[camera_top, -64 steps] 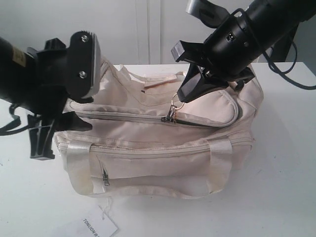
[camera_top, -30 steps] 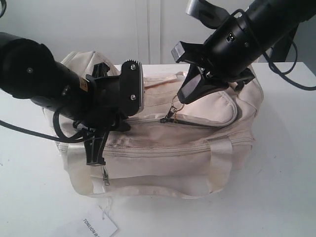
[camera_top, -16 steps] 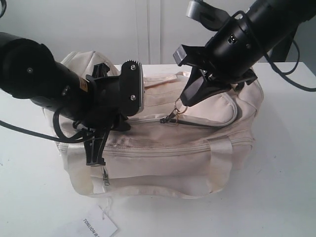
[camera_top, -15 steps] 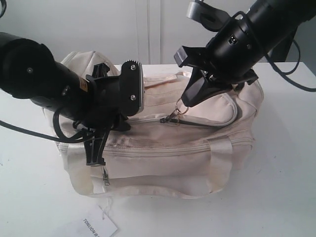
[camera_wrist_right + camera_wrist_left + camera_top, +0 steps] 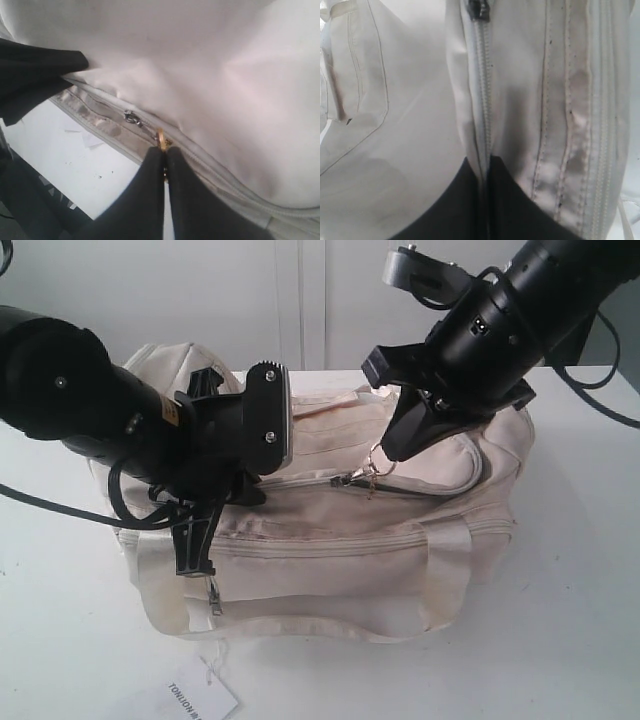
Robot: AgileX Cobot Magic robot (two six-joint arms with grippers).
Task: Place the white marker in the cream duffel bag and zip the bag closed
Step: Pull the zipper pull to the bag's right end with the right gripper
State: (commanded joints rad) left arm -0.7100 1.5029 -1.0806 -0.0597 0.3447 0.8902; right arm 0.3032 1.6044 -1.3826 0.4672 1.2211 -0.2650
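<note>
Fingers [image 5: 147,200] of the right gripper [image 5: 164,155] clamp the gold ring pull [image 5: 163,141]; fingers [image 5: 445,210] of the left gripper [image 5: 486,161] pinch the top zipper seam [image 5: 482,100].
The cream duffel bag [image 5: 330,540] occupies frame centre on the white table [image 5: 580,590]. Slider [image 5: 350,480] sits mid-frame: teeth meshed to its left, dark gap to its right. Paper tag [image 5: 195,700] lies lower left. The white marker is out of sight.

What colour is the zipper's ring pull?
Gold; the ring pull shows best in exterior view.
</note>
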